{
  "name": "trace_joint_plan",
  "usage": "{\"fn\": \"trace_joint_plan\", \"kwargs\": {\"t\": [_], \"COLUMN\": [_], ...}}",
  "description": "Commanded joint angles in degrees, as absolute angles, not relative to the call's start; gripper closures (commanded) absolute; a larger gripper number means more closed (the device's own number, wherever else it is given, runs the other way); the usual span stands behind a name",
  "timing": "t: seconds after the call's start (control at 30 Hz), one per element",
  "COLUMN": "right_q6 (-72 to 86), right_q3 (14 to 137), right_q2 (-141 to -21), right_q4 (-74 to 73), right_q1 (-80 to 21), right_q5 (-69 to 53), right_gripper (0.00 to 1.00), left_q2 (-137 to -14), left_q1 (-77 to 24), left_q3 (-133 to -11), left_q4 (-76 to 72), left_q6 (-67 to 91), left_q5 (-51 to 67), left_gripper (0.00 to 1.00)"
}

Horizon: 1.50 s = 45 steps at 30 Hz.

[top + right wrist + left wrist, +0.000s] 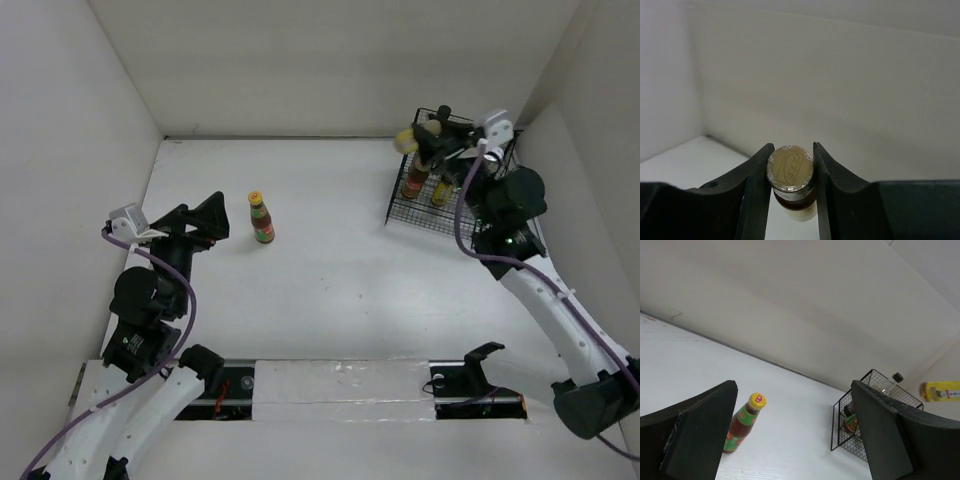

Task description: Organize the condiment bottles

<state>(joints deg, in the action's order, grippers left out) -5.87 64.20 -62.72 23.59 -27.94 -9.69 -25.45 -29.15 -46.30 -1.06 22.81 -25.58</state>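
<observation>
We clamp a small bottle (790,170) in the right gripper (791,150) at the rack (400,212); next, lower it in; left gripper (794,390) gapes.

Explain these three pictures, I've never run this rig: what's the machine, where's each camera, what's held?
Two robot arms are bolted at the near edge of the table. The overhead picture looks down on both; the other two come from a camera on each wrist, so the dark slabs there are that arm's own fingers. A sauce bottle stands alone on the table; a wire basket at the far right holds more bottles. The left gripper is open, facing the lone bottle. The right gripper is shut on a small bottle, up by the basket.
</observation>
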Motion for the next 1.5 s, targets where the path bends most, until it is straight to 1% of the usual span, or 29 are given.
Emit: {"fn": "trace_joint_plan", "kwargs": {"t": [0.0,0.03,0.1,0.13,0.27,0.4,0.63,0.87,1.3,1.47], "right_q6": [-7.47,-6.77,-5.11,-5.10,-3.08,-1.59,-0.53,1.23,3.52,3.52], "right_q3": [61.53,61.52,62.05,62.83,65.21,66.53,67.24,63.64,57.31,55.37], "right_q2": [-61.17,-61.17,-62.40,-62.92,-67.23,-72.23,-75.85,-78.04,-83.06,-85.86], "right_q4": [18.20,17.50,15.83,15.82,15.82,15.82,18.80,26.01,29.97,31.11], "right_q1": [-20.16,-14.56,-9.78,-5.84,0.77,5.00,7.38,8.00,8.00,6.94], "right_q5": [2.80,2.81,2.81,2.81,0.97,-2.62,-4.75,-4.75,-3.96,-1.06], "right_gripper": [0.81,0.81,0.82,0.82,0.85,0.85,0.85,0.85,0.85,0.85], "left_q2": [-26.28,-26.28,-26.80,-26.81,-27.42,-27.94,-27.95,-28.47,-29.00,-29.00], "left_q1": [-29.09,-29.09,-29.09,-29.09,-29.09,-29.09,-29.09,-29.09,-29.09,-29.09], "left_q3": [-47.11,-47.11,-47.11,-47.11,-47.11,-47.11,-47.11,-47.11,-47.11,-47.11], "left_q4": [-3.43,-3.43,-3.43,-3.43,-3.43,-3.43,-3.43,-3.43,-3.43,-3.43], "left_q6": [22.50,23.02,23.03,23.03,23.03,23.03,23.03,23.03,23.03,23.03], "left_q5": [-24.00,-23.99,-23.99,-23.99,-23.38,-23.38,-23.99,-23.99,-23.99,-23.99], "left_gripper": [0.07,0.07,0.07,0.07,0.07,0.07,0.07,0.07,0.07,0.07]}}
